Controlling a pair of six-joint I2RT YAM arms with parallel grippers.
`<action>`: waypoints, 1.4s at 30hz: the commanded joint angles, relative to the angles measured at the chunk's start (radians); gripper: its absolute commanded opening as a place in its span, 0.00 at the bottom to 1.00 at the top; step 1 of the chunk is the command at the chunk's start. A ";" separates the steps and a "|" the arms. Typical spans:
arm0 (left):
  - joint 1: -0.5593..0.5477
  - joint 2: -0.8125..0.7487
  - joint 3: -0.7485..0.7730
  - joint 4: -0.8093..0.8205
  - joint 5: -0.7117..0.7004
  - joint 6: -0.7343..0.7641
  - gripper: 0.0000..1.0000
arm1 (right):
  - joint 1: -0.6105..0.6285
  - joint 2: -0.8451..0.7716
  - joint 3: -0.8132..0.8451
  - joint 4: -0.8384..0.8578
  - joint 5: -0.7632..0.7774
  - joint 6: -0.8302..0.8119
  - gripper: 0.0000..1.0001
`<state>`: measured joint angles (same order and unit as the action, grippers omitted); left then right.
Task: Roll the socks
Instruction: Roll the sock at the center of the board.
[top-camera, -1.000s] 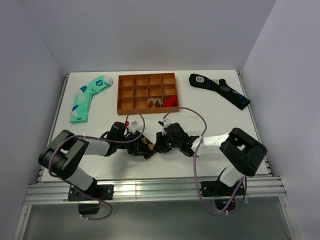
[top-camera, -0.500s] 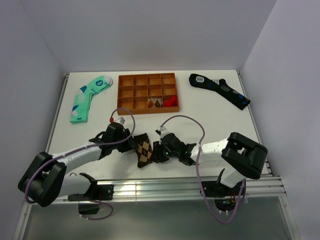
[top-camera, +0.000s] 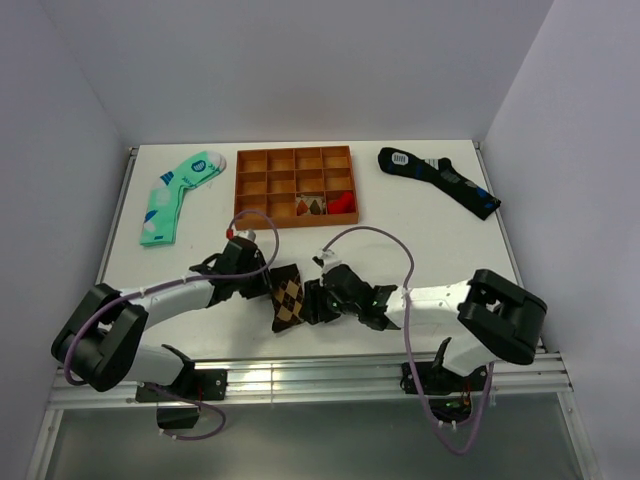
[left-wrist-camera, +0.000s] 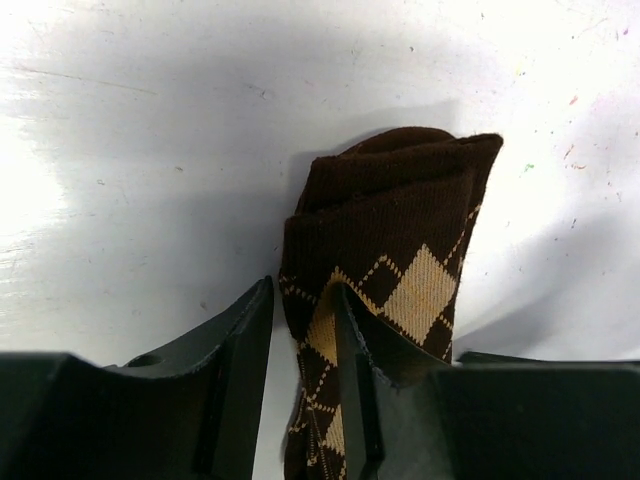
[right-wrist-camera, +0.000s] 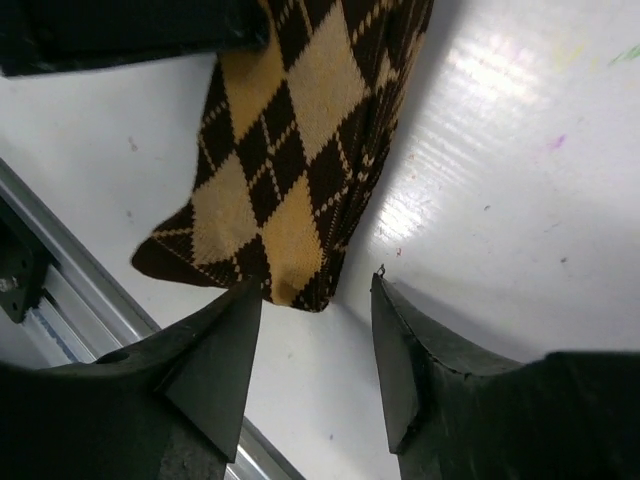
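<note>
The left gripper (left-wrist-camera: 300, 290) is almost closed and sits around one edge of the socks (left-wrist-camera: 400, 230). The right gripper (right-wrist-camera: 315, 283) is half open. A corner of the socks sits just at its gap, but it is not held. The socks lie on the table (top-camera: 420, 230) near the front edge, between the two grippers. Further back is a tray (top-camera: 240, 186). A green sock (top-camera: 178, 195) lies left of it and a dark sock (top-camera: 438, 180) lies right of it.

Lab test cell — white walls (top-camera: 300, 60), aluminium rail (top-camera: 300, 378).
</note>
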<state>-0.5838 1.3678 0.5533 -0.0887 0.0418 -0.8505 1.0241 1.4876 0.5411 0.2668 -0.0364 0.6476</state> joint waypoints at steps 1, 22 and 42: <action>-0.008 -0.015 0.045 -0.032 -0.037 0.037 0.38 | 0.004 -0.099 0.013 -0.017 0.084 -0.060 0.56; -0.005 0.255 0.284 -0.143 -0.017 0.154 0.35 | 0.096 -0.081 0.054 0.114 0.062 -0.424 0.56; -0.005 0.329 0.411 -0.232 0.010 0.186 0.36 | 0.106 0.083 0.020 0.314 0.182 -0.531 0.53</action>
<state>-0.5880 1.6817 0.9306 -0.2852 0.0467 -0.6918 1.1263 1.5429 0.5678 0.4900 0.1024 0.1486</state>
